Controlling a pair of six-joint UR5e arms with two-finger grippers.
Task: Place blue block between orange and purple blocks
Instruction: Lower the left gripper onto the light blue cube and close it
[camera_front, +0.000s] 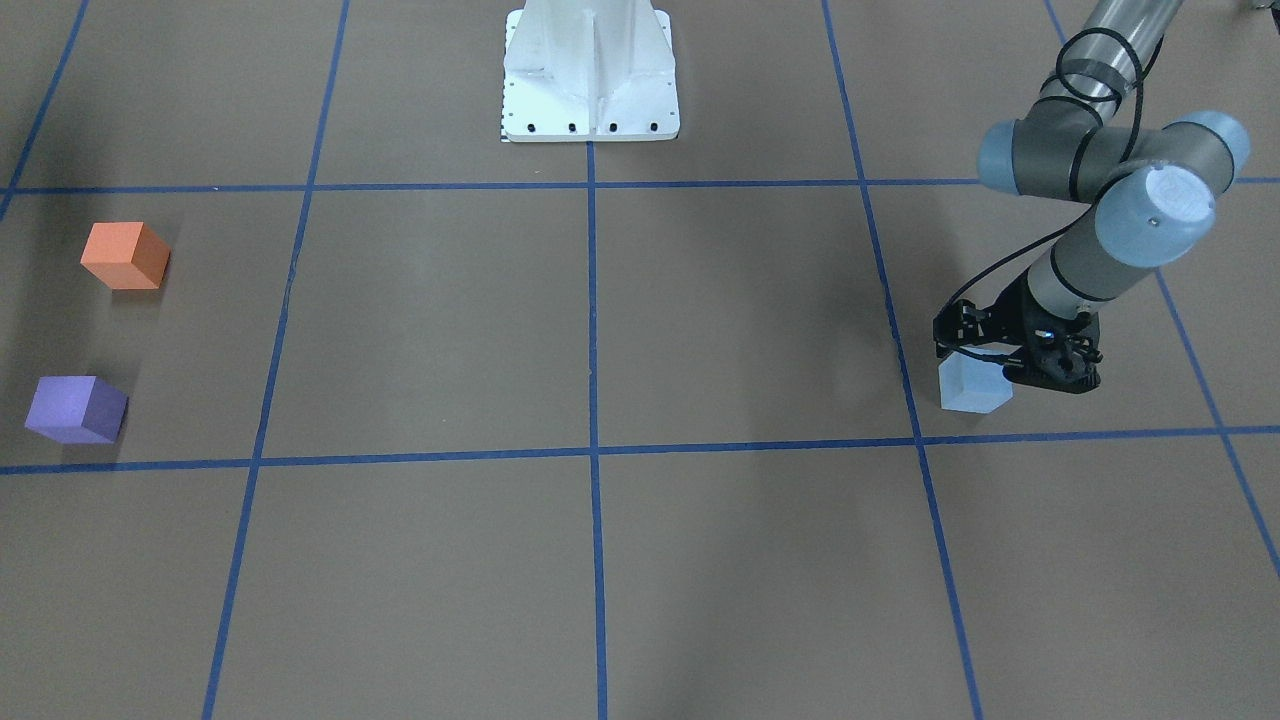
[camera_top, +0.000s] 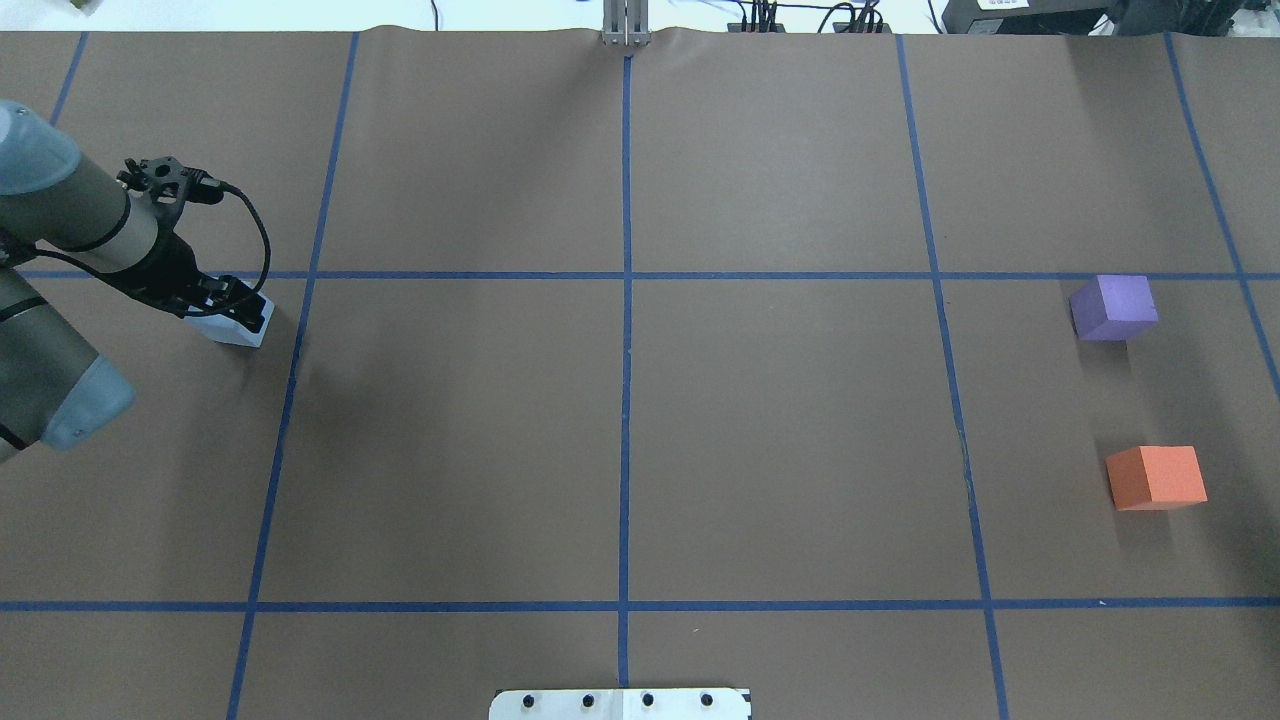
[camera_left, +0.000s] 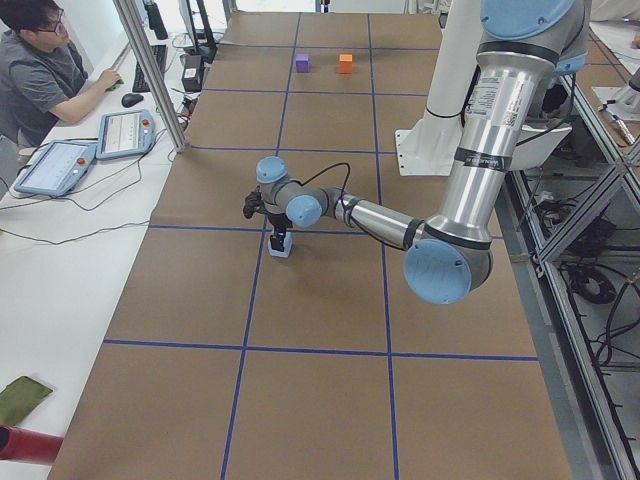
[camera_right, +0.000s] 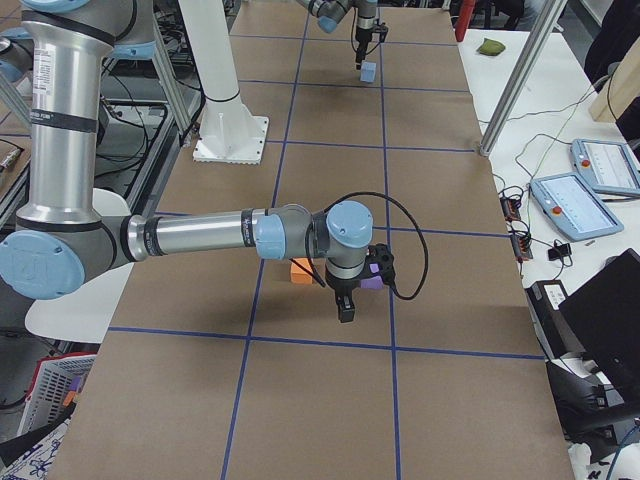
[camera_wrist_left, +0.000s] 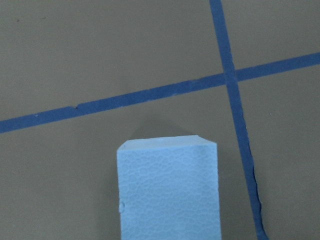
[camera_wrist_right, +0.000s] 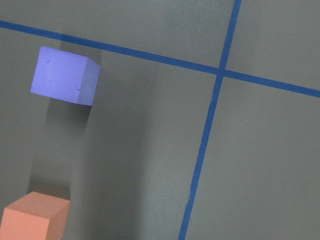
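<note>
Left end effector (camera_top: 235, 310) upright over blue block (camera_top: 232, 333), forearm low; grip state unclear.

Silver arm tubes (camera_left: 490, 130), pale blue joint caps (camera_front: 1155, 210), black cable (camera_top: 267, 248), white bolted pedestal (camera_front: 590, 70)

Bright, even indoor light falls from overhead on a matte brown table (camera_top: 780, 430). The orange block (camera_top: 1155, 478) and purple block (camera_top: 1113, 308) cast soft, blurred shadows toward the robot. A broad faint shadow lies beside the blue block (camera_top: 240, 328). The fixed views are sharp. Both wrist views show the table greyer and dimmer, and the left one shows the block's pebbled surface crisply.
</note>
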